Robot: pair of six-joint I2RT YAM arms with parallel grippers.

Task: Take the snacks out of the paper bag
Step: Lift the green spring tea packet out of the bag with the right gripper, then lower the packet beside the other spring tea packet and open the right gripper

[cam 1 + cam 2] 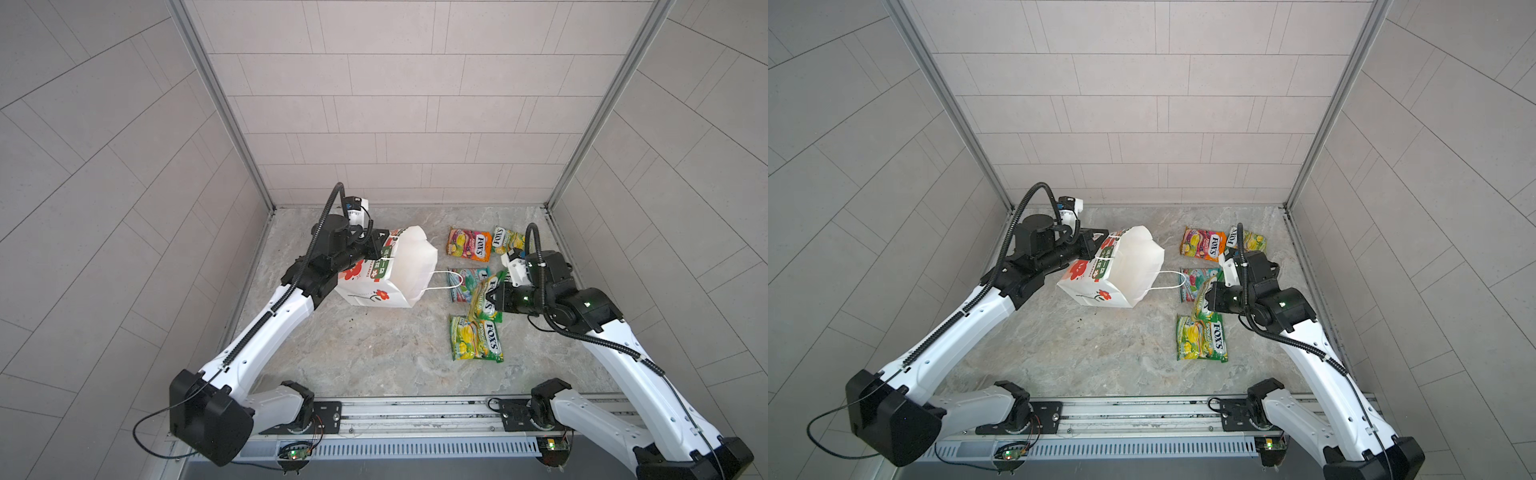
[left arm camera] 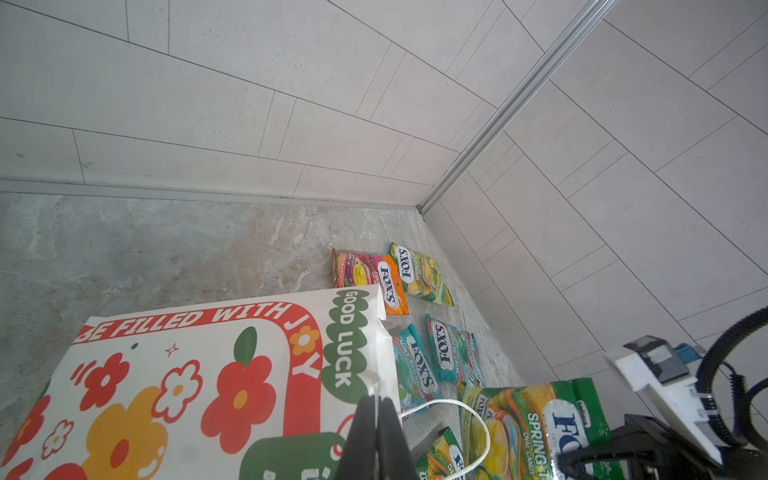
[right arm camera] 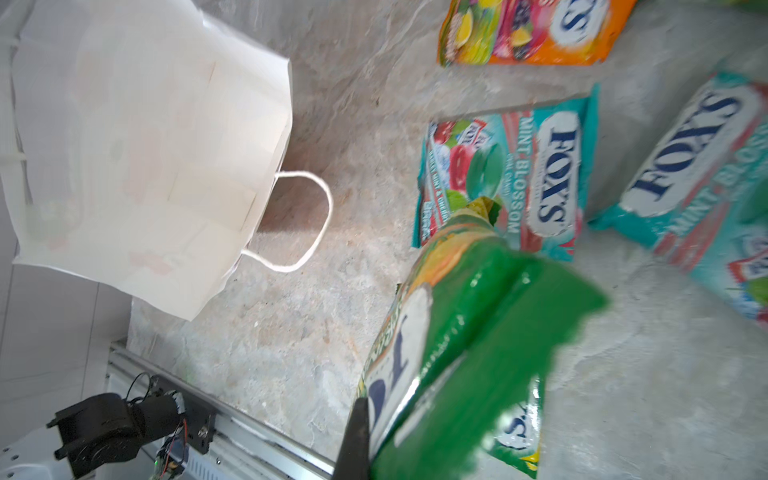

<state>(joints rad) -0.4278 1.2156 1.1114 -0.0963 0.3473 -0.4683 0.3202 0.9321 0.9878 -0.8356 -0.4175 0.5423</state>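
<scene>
One tall white paper bag (image 1: pixel 409 266), pinched by the left gripper (image 2: pixel 376 415); six glossy packets (image 1: pixel 478 336): three green-yellow (image 2: pixel 419 278), one clamped in the right gripper (image 1: pixel 493 297), two teal (image 3: pixel 519 178), one orange-pink (image 1: pixel 469 245), one teal half-covered.

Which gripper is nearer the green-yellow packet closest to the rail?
Right. The right gripper, shut on another green-yellow packet, hangs just beyond the rail-side packet; the left gripper holds the paper bag, farther off.

We see top views high, front, looking down on whole desk (image 1: pixel 374 365); wrist views close, sharing paper bag (image 2: pixel 187 374), snacks (image 3: pixel 536 174).
</scene>
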